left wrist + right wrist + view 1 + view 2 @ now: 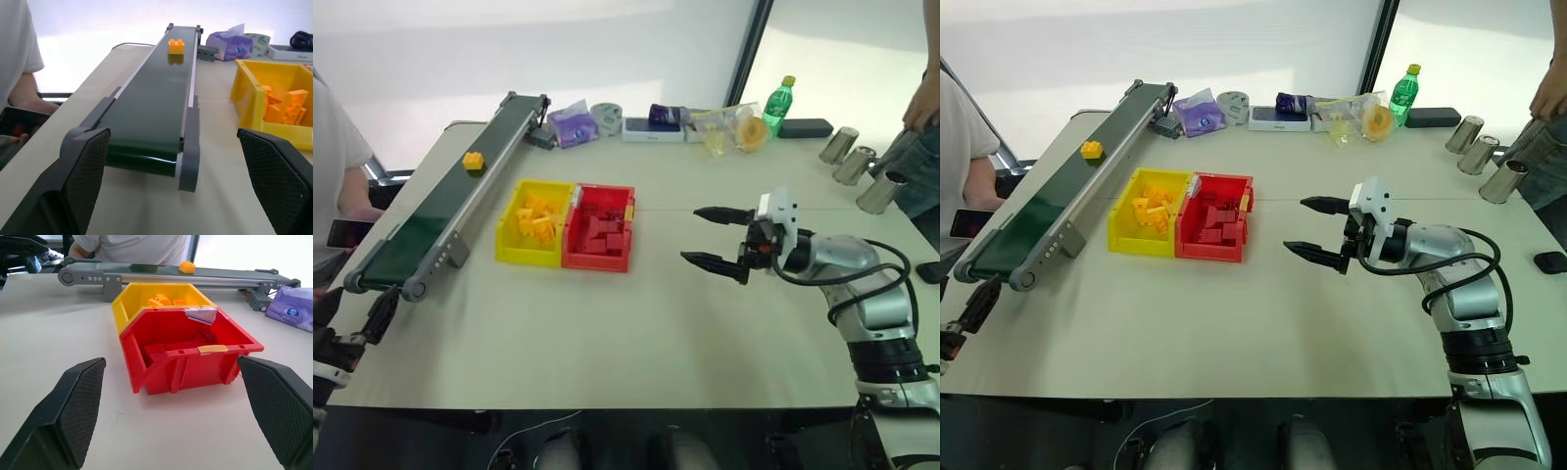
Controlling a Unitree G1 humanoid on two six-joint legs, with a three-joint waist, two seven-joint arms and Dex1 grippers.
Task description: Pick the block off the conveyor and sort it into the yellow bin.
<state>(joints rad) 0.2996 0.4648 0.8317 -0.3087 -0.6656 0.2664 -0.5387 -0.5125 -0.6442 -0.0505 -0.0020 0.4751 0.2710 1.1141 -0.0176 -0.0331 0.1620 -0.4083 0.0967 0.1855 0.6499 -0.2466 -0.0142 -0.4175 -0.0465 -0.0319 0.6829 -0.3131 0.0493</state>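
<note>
Block (176,46) studded yellow-orange plastic, smooth dark conveyor (151,107) belt

No words, numbers or brands can be read anywhere; the purple tissue pack (292,309) bears a small round blue emblem, too small to make out; the torn label (200,314) on the red bin (186,352) is unreadable.
</note>
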